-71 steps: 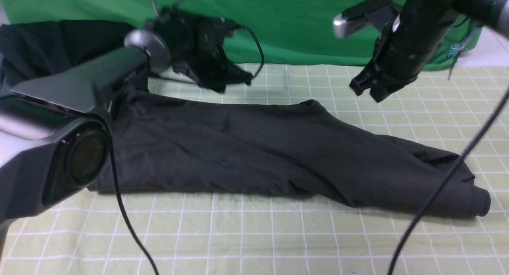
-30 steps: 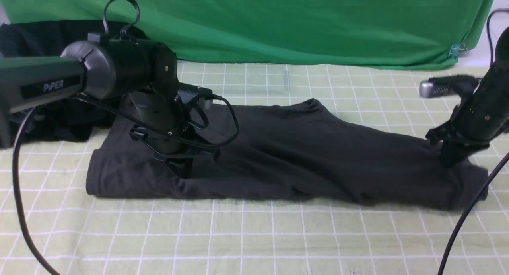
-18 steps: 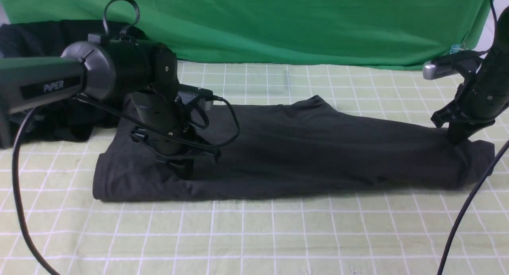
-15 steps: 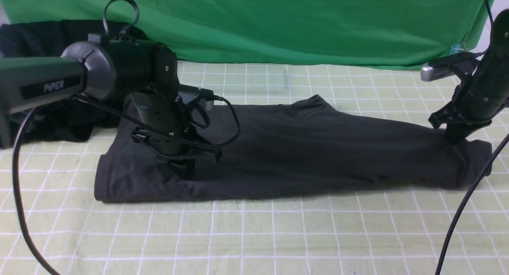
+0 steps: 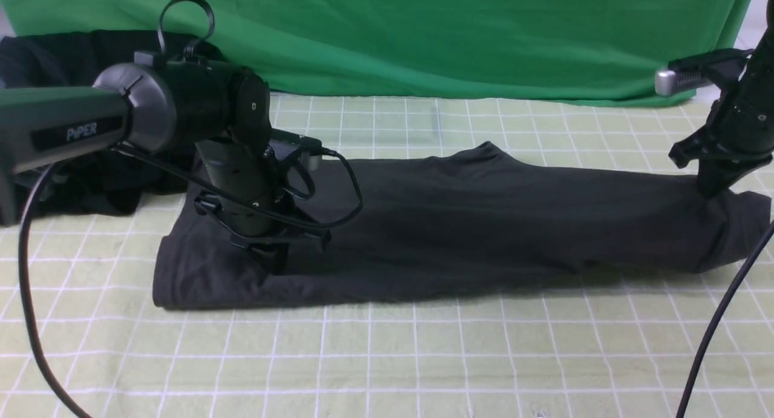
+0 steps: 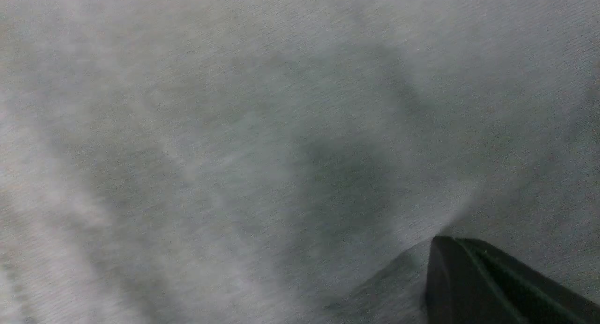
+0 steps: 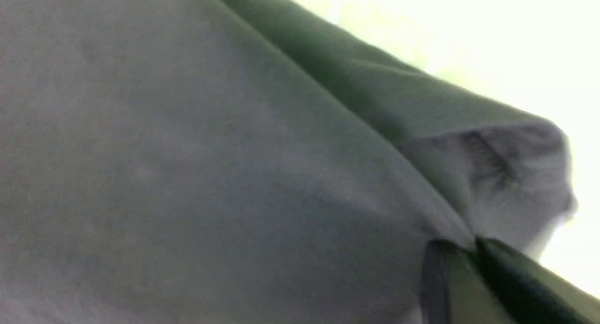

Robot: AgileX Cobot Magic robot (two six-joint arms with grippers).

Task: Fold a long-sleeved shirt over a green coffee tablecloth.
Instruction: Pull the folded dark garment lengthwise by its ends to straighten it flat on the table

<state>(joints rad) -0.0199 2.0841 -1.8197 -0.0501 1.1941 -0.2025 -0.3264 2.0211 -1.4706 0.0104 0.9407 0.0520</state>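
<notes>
The front view looks forward and slightly downward from the near edge of the green coffee tablecloth (image 5: 423,357) toward its far edge, while both wrist cameras sit very close against the long-sleeved shirt (image 5: 484,224), which all three views share.

We count one long-sleeved shirt (image 5: 459,224), one green coffee tablecloth (image 5: 387,357), one plain green backdrop cloth (image 5: 423,37), one black heap of garments (image 5: 54,55) at the far left, and two tools, the left tool (image 5: 273,262) and the right tool (image 5: 712,187).
</notes>
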